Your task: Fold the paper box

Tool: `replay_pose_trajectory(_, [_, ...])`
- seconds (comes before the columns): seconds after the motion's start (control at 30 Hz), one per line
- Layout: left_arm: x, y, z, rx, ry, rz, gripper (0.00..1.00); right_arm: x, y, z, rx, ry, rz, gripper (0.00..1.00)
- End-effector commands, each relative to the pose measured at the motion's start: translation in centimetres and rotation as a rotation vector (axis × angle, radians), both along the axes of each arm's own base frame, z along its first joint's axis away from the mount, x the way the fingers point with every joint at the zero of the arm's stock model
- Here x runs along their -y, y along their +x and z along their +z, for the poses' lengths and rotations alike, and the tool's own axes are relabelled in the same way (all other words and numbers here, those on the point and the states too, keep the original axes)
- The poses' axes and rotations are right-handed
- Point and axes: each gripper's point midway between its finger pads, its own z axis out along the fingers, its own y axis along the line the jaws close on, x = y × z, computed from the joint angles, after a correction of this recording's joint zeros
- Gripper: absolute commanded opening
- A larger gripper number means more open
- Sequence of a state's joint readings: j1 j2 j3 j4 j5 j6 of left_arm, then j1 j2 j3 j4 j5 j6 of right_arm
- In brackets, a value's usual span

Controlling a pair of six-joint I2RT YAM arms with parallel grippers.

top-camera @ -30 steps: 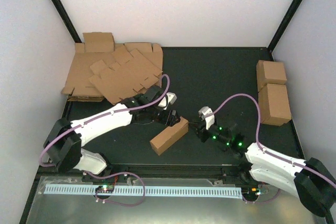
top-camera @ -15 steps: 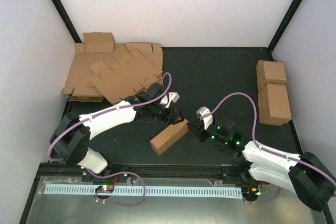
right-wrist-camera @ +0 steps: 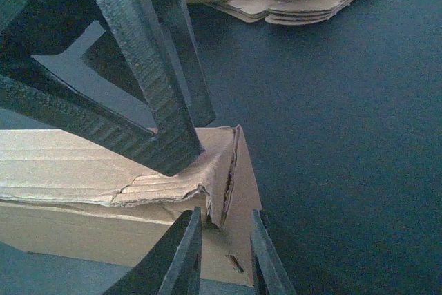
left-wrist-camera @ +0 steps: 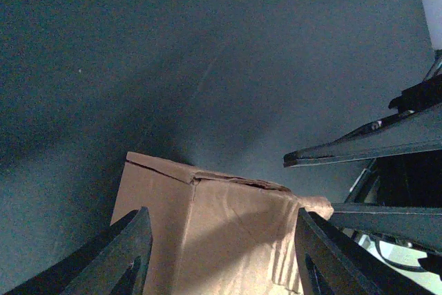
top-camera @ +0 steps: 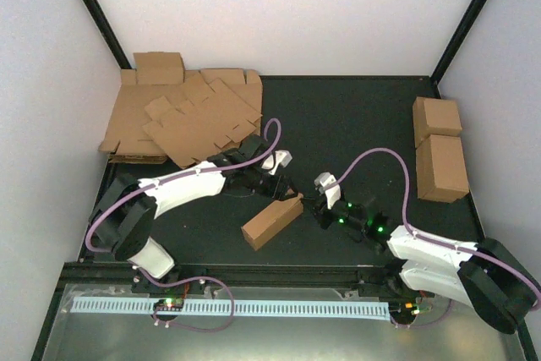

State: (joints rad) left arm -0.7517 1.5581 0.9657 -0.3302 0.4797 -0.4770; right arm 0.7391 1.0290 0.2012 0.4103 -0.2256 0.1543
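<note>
Box-end work, middle of table [top-camera: 355,124]: right gripper [right-wrist-camera: 225,215] has narrow jaws either side of the crumpled end flap of the paper box [top-camera: 272,220], bite not confirmable, likely there to tuck it in. Just beyond, left gripper [top-camera: 283,190] stands wide, one finger [right-wrist-camera: 152,81] tip-down on the top face, probably pinning it. Long axis lies diagonal, near-left to far-right, worked end toward right gripper.

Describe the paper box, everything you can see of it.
The paper box is plain brown cardboard, folded into a long block lying diagonally on the dark table. Its right end is creased and crumpled. The open left gripper straddles that end, one finger on its top; the right gripper flanks the end flap.
</note>
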Motion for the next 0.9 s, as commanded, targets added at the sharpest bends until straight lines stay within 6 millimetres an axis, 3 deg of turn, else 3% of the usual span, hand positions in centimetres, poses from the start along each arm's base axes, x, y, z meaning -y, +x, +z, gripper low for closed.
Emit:
replay_pose_trajectory(0.0, [1.0,0.9,1.2,0.022,-0.047,-0.012,0.58,-0.8,0.6,1.9,0.064,0.037,0.019,0.23])
replay_pose_trajectory(0.33, [1.1,0.8,0.1,0.013,-0.033,-0.034,0.54,-0.8,0.5,2.2,0.073,0.044,0.02,0.19])
replay_pose_trajectory(0.87, [1.1,0.5,-1.4,-0.014,-0.004,-0.059,0.47,0.0,1.3,1.7,0.161,-0.039,-0.007,0.04])
